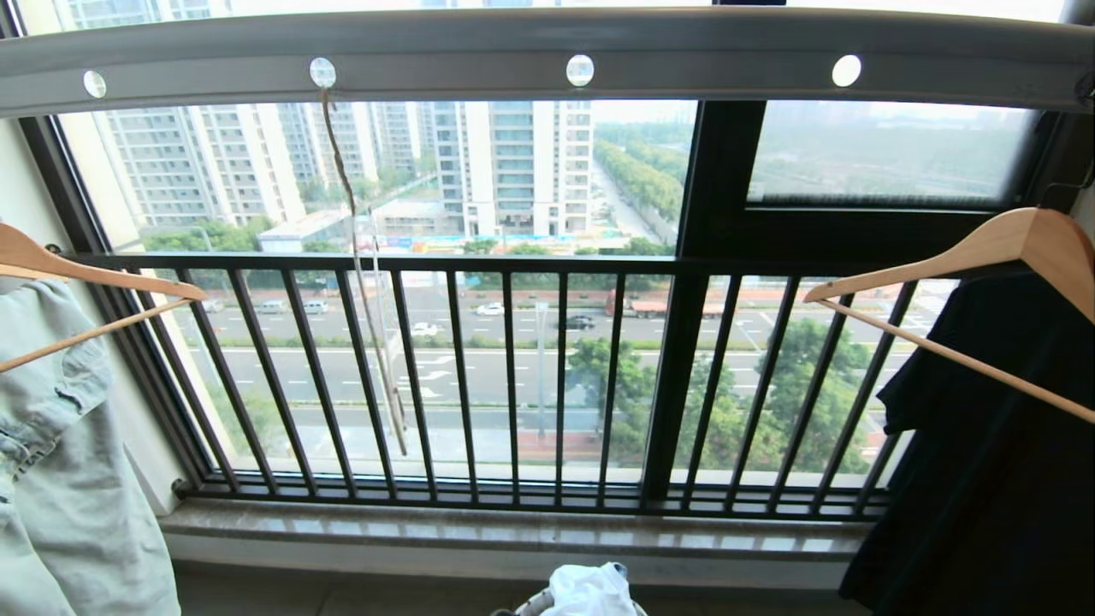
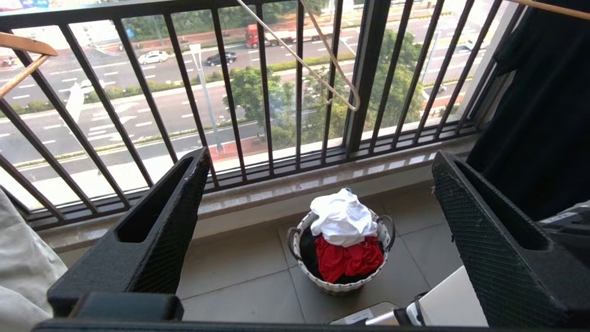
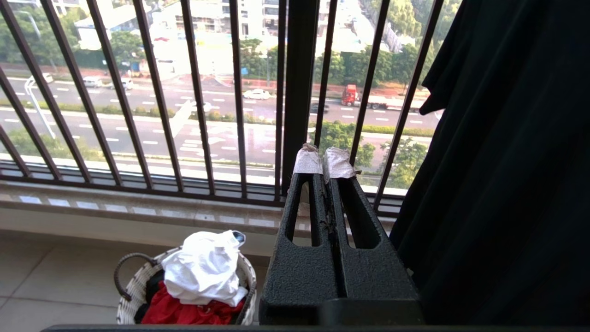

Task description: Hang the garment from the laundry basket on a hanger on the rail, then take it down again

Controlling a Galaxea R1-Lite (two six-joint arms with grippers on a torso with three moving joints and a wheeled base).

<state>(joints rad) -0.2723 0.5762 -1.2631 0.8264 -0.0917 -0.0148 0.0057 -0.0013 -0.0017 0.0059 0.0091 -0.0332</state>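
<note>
The garment (image 2: 343,216) is a crumpled white T-shirt heaped on top of the laundry basket (image 2: 341,287), a small white woven basket on the tiled floor below the window. From the head, only the garment (image 1: 590,590) shows, at the bottom edge. The thin cream hanger (image 1: 364,282) hangs edge-on from a hole in the grey rail (image 1: 547,47). In the left wrist view the hanger (image 2: 286,46) is above the basket. My left gripper (image 2: 320,154) is open and empty, high above the basket. My right gripper (image 3: 322,159) is shut and empty, to the right of the basket (image 3: 133,295).
A red garment (image 2: 348,260) and dark cloth lie under the T-shirt. Wooden hangers carry a pale denim piece (image 1: 51,445) at left and a black shirt (image 1: 984,445) at right. The black window railing (image 1: 513,376) and stone sill (image 1: 513,530) stand behind the basket.
</note>
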